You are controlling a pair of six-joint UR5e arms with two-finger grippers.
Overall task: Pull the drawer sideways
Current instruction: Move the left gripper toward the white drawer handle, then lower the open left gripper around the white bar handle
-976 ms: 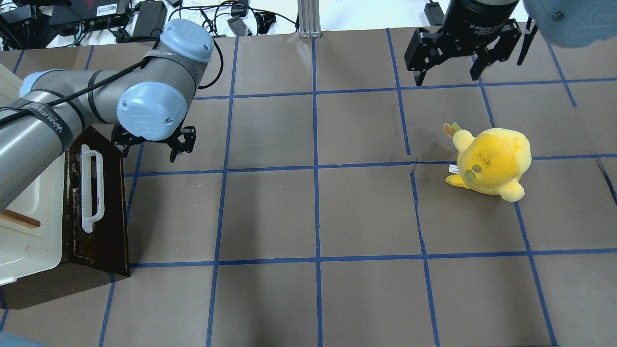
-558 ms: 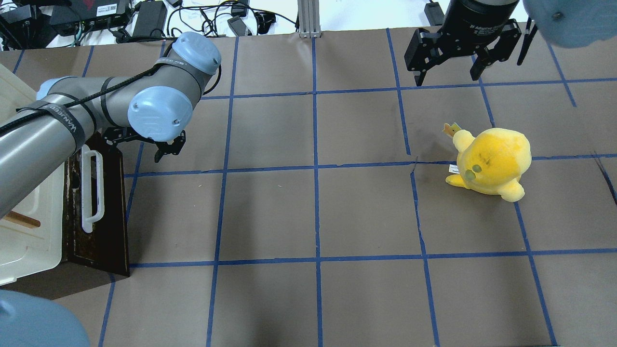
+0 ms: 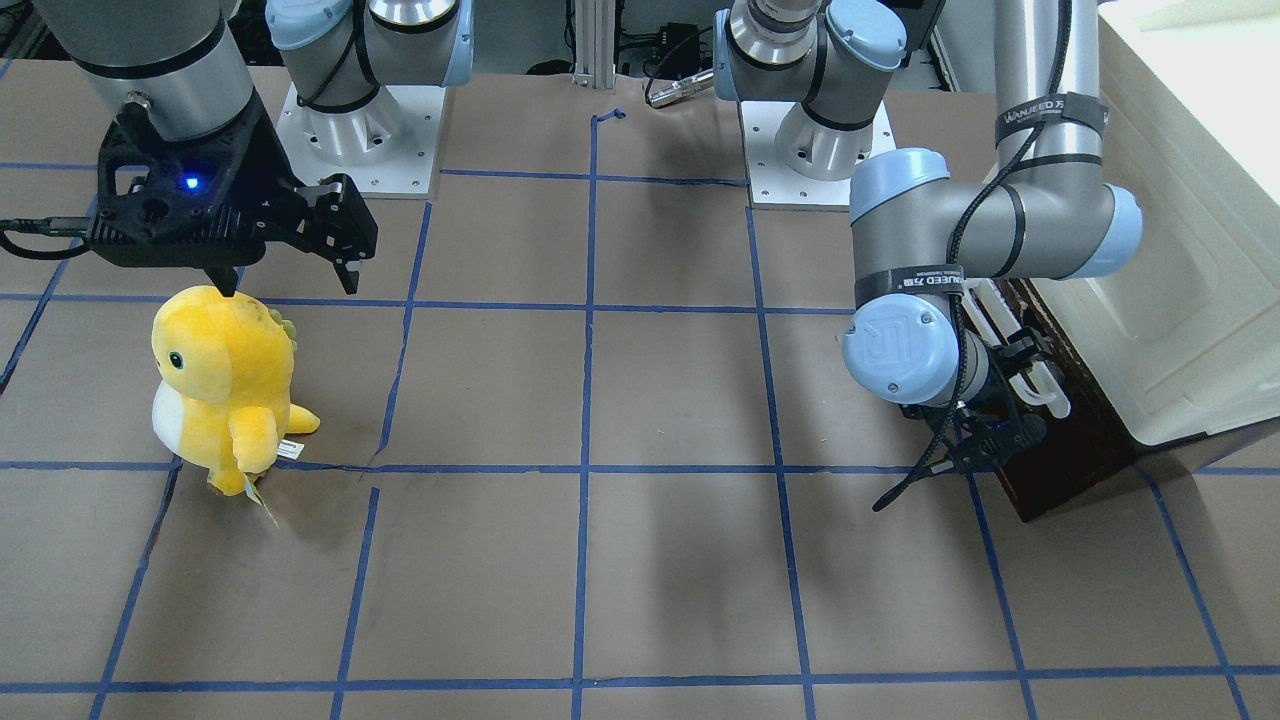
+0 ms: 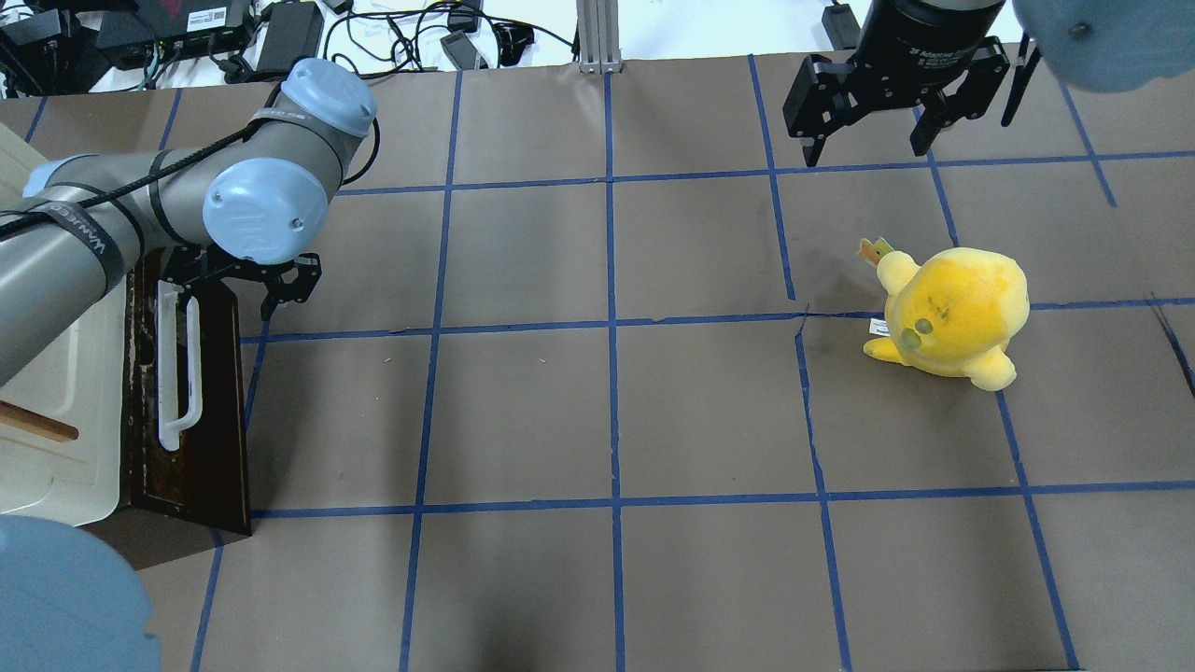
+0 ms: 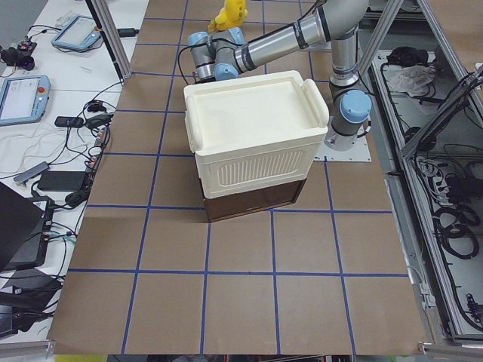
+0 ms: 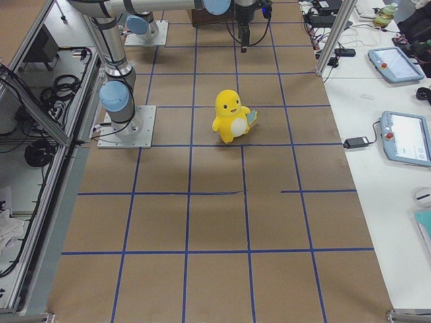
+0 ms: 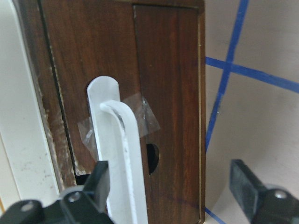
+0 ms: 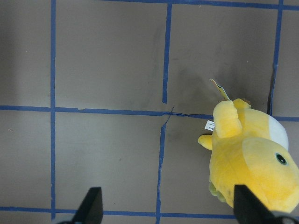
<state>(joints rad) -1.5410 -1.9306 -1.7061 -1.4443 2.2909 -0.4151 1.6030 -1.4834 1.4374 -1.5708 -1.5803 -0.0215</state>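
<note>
Drawer (image 4: 201, 439) sits at the far left edge of the overhead frame, on the table (image 4: 607, 420), which is brown paper marked with a blue tape grid. Its dark brown front panel faces the table's middle. The back of the panel lies against the cream-white cabinet (image 4: 56, 439). Whether the drawer is out at all I cannot tell. A long white handle (image 4: 168, 373) runs along the panel.

Left arm enters from the left of the overhead frame and bends down over the panel's upper end. In the left wrist view the left tool (image 7: 173, 186) is spread wide and grips nothing. One finger (image 7: 100, 179), at lower left of the frame, overlaps the handle's left edge. The other sits at lower right, off the panel and over the brown paper. The handle's rounded end stands between them, close to the left-hand finger. Clear tape (image 7: 145, 119) crosses the handle near that end. A small dark hole (image 7: 152, 158) shows in the panel just right of the handle.

Right tool (image 4: 866, 149) hangs at upper right of the overhead frame, well apart from the drawer. Its fingers are apart with nothing between them.

A yellow plush toy (image 4: 952, 313) stands on the table right of centre in the overhead frame, below the right tool. It also shows at lower right in the right wrist view.
</note>
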